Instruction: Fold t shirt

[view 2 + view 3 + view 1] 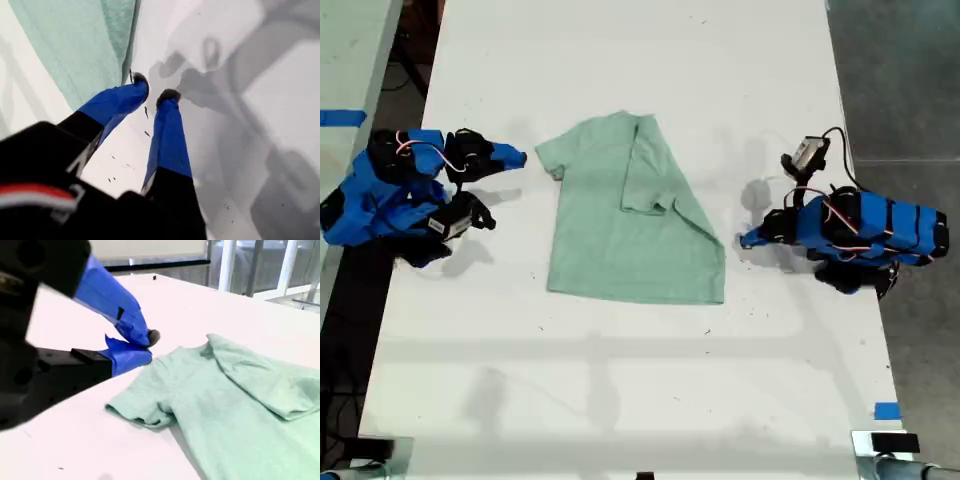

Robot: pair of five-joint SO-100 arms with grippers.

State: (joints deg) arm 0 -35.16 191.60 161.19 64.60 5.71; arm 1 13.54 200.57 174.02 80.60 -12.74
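The t shirt (pixel 625 225) lies flat near the middle of the white tabletop (pixel 620 400), between the two blue arms; the side toward the exterior view's right is already turned in over the body, its sleeve resting on the chest, while the sleeve toward the exterior view's left is spread out.

My first end effector (pixel 152 95) sits low over the tabletop just beside the folded edge, jaws a little apart and holding nothing; my second end effector (pixel 142 345) hovers just off the spread sleeve, jaws nearly together with no cloth between them.

The step in hand looks like the matching fold from the exterior view's left; to do it well I would take the cloth at the sleeve seam and, if possible, near the hem on that side, pinching only the top layer's edge; the fabric is thin, so a shallow grip may slip and a deep one may drag the whole shirt; lift just clear, carry across to the centre, lay it down, then release.
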